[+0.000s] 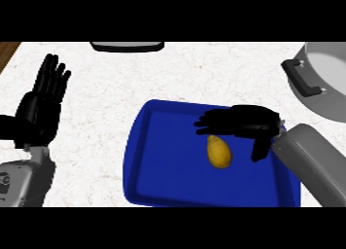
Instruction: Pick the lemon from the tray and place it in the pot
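Note:
A yellow lemon point(218, 151) lies in the middle of the blue tray point(162, 185). My right hand point(240, 122) hovers over the tray just behind and to the right of the lemon, fingers loosely spread toward the left and the thumb pointing down beside the fruit, not closed round it. The grey pot point(334, 82) with a black handle point(302, 78) stands at the far right, beyond the tray. My left hand point(41, 104) rests at the left of the counter, open with fingers up.
A dark-rimmed object point(127, 46) shows at the counter's back edge. A strip of brown wood point(0, 56) borders the counter at the upper left. White marble counter point(183, 73) lies between tray and pot.

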Tool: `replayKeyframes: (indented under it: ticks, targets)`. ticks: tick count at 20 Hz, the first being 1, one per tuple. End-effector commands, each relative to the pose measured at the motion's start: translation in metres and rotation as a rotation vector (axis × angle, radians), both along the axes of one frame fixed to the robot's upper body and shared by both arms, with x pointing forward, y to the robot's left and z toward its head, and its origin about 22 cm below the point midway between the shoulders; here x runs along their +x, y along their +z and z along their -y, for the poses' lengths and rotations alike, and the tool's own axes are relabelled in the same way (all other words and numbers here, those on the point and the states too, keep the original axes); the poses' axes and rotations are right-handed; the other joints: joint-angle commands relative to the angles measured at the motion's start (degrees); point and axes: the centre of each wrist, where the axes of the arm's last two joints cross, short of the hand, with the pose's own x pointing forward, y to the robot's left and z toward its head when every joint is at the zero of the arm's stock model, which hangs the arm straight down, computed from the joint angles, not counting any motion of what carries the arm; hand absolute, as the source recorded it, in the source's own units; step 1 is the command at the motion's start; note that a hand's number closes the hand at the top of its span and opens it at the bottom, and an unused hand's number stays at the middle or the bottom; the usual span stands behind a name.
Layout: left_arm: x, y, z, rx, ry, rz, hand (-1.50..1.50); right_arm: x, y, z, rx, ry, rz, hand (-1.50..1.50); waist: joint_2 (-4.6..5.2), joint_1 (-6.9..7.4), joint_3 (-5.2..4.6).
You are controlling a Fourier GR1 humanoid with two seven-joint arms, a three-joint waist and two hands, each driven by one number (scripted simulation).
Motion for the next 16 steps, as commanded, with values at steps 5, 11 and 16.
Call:
replayKeyframes:
  ticks: [5, 11, 16]
  targets:
    - [-0.003, 0.012, -0.008, 0.002, 0.007, -0.004, 0.0, -0.005, -0.023, -0.014, -0.016, 0.024, -0.039, -1.5, -0.06, -0.07, 0.0]
    - [0.001, -0.008, -0.005, 0.014, 0.014, 0.003, 0.0, -0.007, -0.057, -0.035, -0.016, 0.049, -0.045, -1.5, 0.03, 0.06, 0.0]
    - [0.013, -0.002, -0.004, -0.003, 0.005, -0.014, 0.0, -0.011, -0.056, -0.046, -0.027, 0.153, -0.052, 1.5, 0.08, -0.05, 0.01]
